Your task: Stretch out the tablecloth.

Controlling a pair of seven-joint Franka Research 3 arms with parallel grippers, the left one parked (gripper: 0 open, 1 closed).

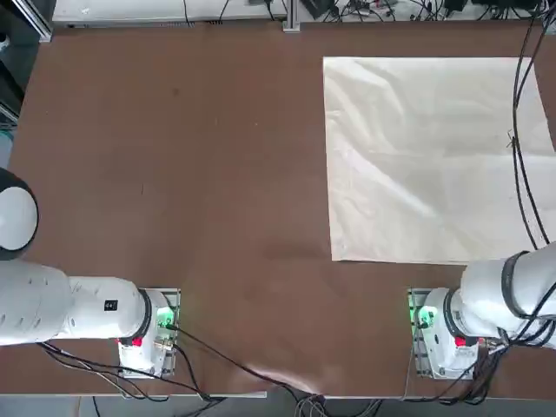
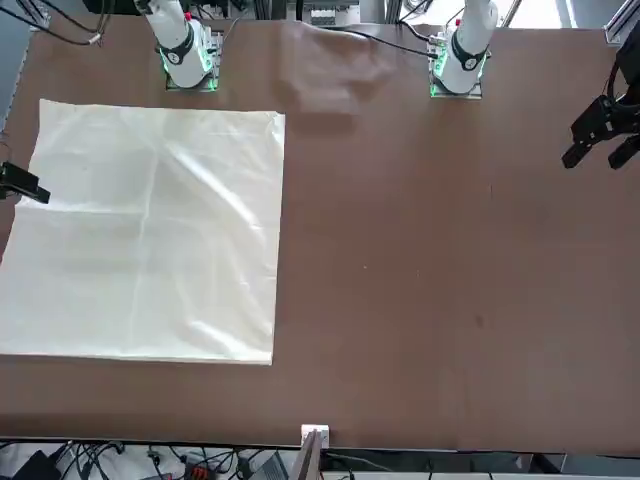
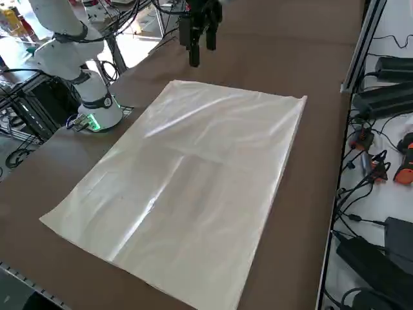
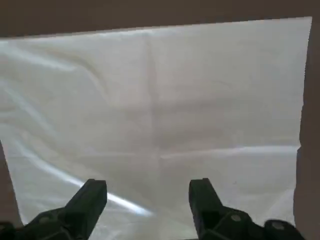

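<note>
The tablecloth (image 1: 434, 156) is a plain cream sheet lying flat on the brown table (image 1: 174, 174), in front of my right arm's base (image 1: 434, 334). It shows soft creases and one long fold line (image 3: 193, 174) (image 2: 150, 230). My right gripper (image 4: 147, 200) hangs high over the cloth (image 4: 200, 100), near its edge on the robot's right. It is open, with nothing between its two black fingers (image 4: 87, 200). One far corner of the sheet shows beyond them. The right arm (image 1: 508, 291) leaves the top view at its right border.
Black cables (image 1: 521, 130) hang across the cloth's right part in the top view. The parked left gripper (image 2: 605, 130) hovers at the table's other end. Power bricks and cables (image 3: 381, 97) lie off the table past its far rail.
</note>
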